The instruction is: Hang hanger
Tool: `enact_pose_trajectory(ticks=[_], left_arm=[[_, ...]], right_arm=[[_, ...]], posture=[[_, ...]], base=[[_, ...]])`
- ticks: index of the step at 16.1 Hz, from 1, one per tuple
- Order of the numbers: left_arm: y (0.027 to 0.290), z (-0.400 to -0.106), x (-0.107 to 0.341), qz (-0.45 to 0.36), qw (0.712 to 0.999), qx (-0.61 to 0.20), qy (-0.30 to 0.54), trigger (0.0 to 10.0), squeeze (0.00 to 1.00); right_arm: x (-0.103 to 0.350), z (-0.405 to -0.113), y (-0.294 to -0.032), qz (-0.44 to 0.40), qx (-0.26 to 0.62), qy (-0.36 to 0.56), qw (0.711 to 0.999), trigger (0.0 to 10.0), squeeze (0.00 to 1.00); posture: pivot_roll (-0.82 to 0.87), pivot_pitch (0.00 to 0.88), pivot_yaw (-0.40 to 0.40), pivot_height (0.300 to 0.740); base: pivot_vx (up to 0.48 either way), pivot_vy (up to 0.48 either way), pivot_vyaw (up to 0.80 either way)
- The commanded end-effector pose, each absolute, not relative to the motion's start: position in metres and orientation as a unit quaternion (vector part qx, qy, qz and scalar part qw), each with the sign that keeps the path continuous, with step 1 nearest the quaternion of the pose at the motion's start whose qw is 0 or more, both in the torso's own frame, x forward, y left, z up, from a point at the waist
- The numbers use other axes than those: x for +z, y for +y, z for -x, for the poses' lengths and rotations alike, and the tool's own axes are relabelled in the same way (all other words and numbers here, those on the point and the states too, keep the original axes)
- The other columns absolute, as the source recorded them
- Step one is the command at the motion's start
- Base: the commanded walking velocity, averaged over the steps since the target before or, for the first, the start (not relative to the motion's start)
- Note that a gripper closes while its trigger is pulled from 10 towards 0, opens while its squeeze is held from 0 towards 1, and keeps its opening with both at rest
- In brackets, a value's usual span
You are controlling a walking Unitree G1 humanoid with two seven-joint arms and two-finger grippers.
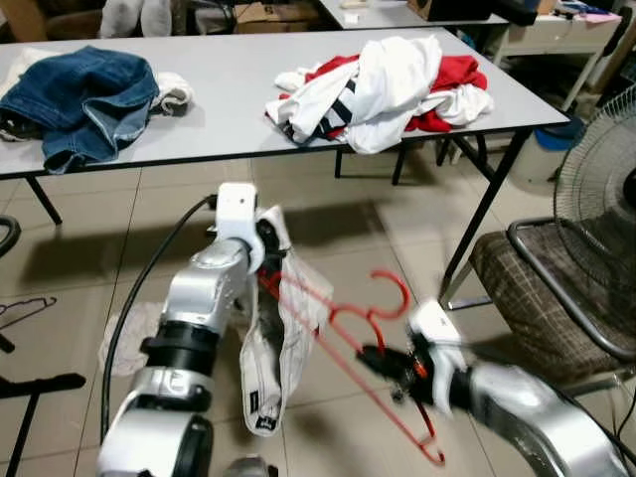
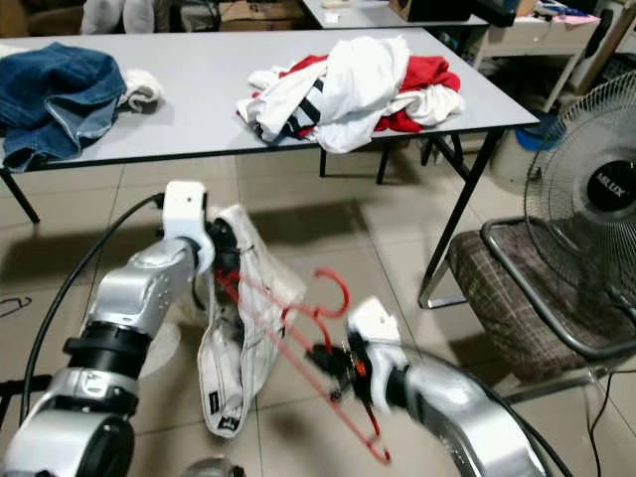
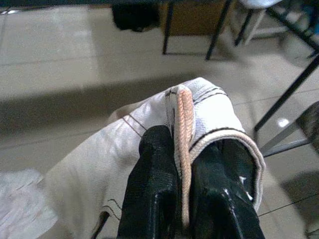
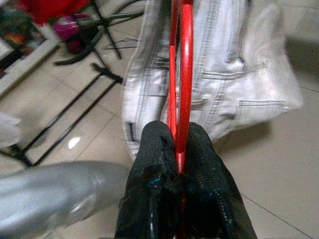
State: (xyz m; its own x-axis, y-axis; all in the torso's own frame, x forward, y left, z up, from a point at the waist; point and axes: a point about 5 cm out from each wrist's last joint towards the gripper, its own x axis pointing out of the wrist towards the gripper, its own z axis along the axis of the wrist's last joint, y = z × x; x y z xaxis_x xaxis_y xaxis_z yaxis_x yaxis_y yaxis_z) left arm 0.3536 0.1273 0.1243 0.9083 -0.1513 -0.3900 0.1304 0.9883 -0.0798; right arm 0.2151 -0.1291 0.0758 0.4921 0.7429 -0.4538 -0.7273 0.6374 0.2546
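Note:
A red plastic hanger [image 1: 348, 343] hangs in the air above the tiled floor, tilted, with its hook [image 1: 393, 288] pointing up. My right gripper [image 1: 390, 366] is shut on the hanger's upper part, near the hook; in the right wrist view the red bar [image 4: 182, 94] runs out between the black fingers [image 4: 154, 159]. A pale white garment [image 1: 278, 348] with dark stitching dangles from my left gripper. My left gripper [image 1: 260, 248] is shut on that garment's hem, and the left wrist view has a pink-edged fold [image 3: 183, 129] pinched between its fingers [image 3: 154, 169].
A grey table [image 1: 229, 109] ahead carries blue jeans [image 1: 84, 94] and a heap of red and white clothes [image 1: 383, 84]. A chair with a checked seat [image 1: 542, 288] and a standing fan [image 1: 606, 189] are on the right. White cloth [image 1: 129, 333] lies on the floor at left.

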Motion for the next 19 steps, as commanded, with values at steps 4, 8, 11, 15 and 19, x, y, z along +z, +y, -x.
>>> enact_pose_trajectory(ticks=[4,8,11,15,19], left_arm=[[0.106,-0.354,0.147,0.030,0.981,-0.101,0.160,0.0,0.00],[0.111,-0.351,0.141,0.002,0.983,-0.082,0.164,0.0,0.00],[0.112,-0.350,0.139,-0.010,0.983,-0.085,0.165,0.0,0.00],[0.088,-0.344,0.146,0.006,0.971,-0.181,0.155,0.0,0.00],[0.057,-0.327,0.161,0.088,0.932,-0.300,0.184,0.0,0.00]], right_arm=[[0.061,-0.240,-0.125,-0.045,0.371,0.305,0.876,10.0,0.00],[0.062,-0.245,-0.134,-0.098,0.283,0.297,0.907,10.0,0.00],[0.073,-0.243,-0.152,-0.124,0.226,0.258,0.931,10.0,0.00],[0.073,-0.247,-0.163,-0.125,0.187,0.247,0.942,10.0,0.00],[0.061,-0.251,-0.146,-0.125,0.230,0.267,0.928,10.0,0.00]], posture=[[0.01,0.000,0.002,0.740],[0.01,0.000,-0.001,0.740],[0.01,0.000,0.003,0.740],[-0.01,0.000,0.019,0.740],[-0.02,0.000,0.023,0.740]], base=[[0.000,0.000,0.00],[0.000,0.000,0.00],[0.000,0.000,0.00],[0.000,0.000,0.00],[0.000,0.000,0.00]])
